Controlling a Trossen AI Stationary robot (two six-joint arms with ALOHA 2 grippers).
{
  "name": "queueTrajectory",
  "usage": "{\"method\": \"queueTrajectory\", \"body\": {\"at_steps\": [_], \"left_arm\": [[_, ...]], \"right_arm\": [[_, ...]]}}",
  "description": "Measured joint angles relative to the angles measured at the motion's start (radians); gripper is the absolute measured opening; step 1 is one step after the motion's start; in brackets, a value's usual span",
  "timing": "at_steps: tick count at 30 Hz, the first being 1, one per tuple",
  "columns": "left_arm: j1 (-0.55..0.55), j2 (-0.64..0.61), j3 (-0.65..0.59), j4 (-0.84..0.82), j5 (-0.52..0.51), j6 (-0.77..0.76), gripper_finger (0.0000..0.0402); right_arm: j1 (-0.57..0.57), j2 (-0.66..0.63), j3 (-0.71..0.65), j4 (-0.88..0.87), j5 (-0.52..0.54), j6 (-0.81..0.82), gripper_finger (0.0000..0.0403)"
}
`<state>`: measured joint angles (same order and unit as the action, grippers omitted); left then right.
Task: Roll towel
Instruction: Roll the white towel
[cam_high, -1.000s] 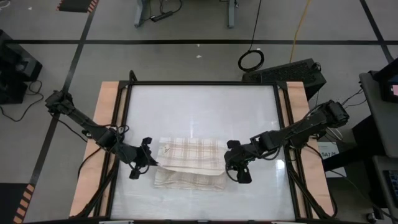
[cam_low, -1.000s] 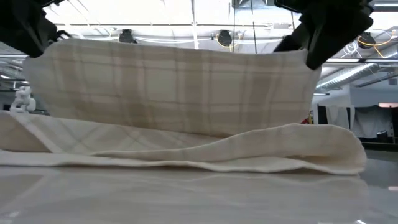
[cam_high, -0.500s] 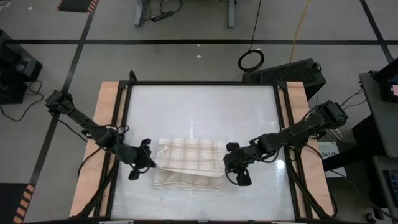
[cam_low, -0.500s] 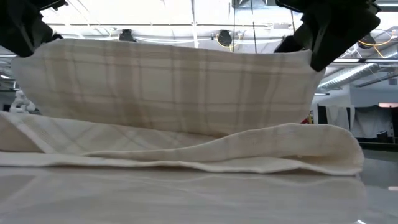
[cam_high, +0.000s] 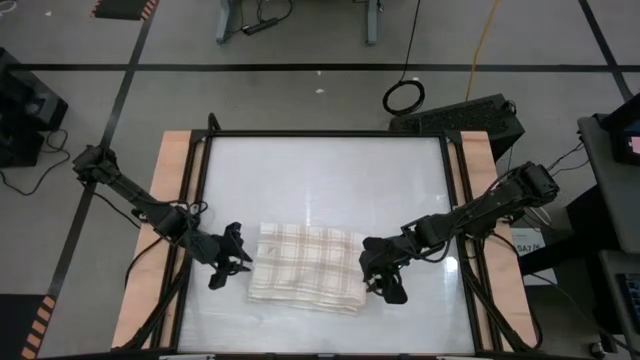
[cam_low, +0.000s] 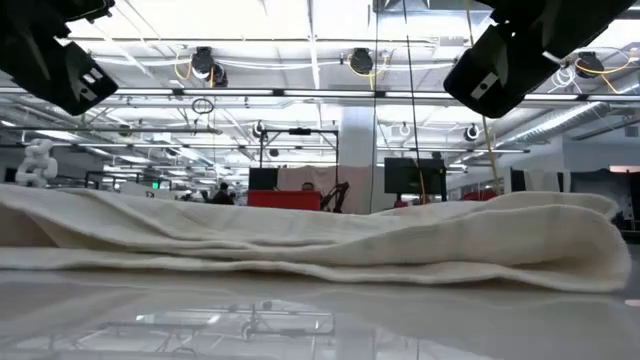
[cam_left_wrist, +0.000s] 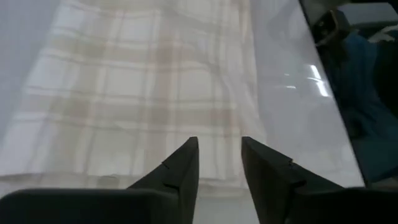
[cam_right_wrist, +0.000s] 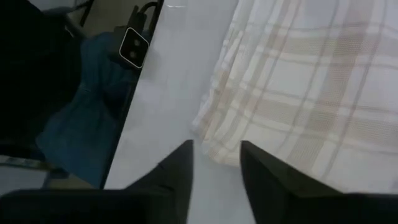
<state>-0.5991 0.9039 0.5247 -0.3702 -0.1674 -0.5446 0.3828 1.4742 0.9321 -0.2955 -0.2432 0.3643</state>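
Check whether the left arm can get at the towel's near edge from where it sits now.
Probably yes. The left gripper hangs beside the towel, jaws open and empty, with nothing between them. The right gripper waits at the opposite end, clear of that side.

A black cable coil (cam_high: 404, 97) lies on the floor beyond the table (cam_high: 320, 170).

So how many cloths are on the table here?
1: the towel, folded flat near the table's front edge, between the left tool and right tool. None appears hidden.
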Motion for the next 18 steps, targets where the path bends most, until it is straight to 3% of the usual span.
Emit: {"method": "queueTrajectory", "body": {"at_steps": [5, 9, 13, 18], "left_arm": [[0.0, 0.0, 0.0, -0.007, -0.112, 0.0, 0.0159], [0.0, 0.007, 0.0, 0.012, -0.205, 0.0, 0.0167], [0.0, 0.055, 0.0, 0.105, -0.239, 0.01, 0.0168], [0.0, 0.176, -0.001, 0.273, -0.237, 0.055, 0.0168]], "right_arm": [[0.0, 0.0, 0.0, -0.002, 0.002, -0.006, 0.0206], [0.001, 0.0, 0.0, -0.036, 0.015, -0.026, 0.0236], [0.039, 0.0, -0.008, -0.048, 0.139, -0.027, 0.0227], [0.09, 0.001, -0.056, 0.028, 0.184, 0.045, 0.0181]]}}
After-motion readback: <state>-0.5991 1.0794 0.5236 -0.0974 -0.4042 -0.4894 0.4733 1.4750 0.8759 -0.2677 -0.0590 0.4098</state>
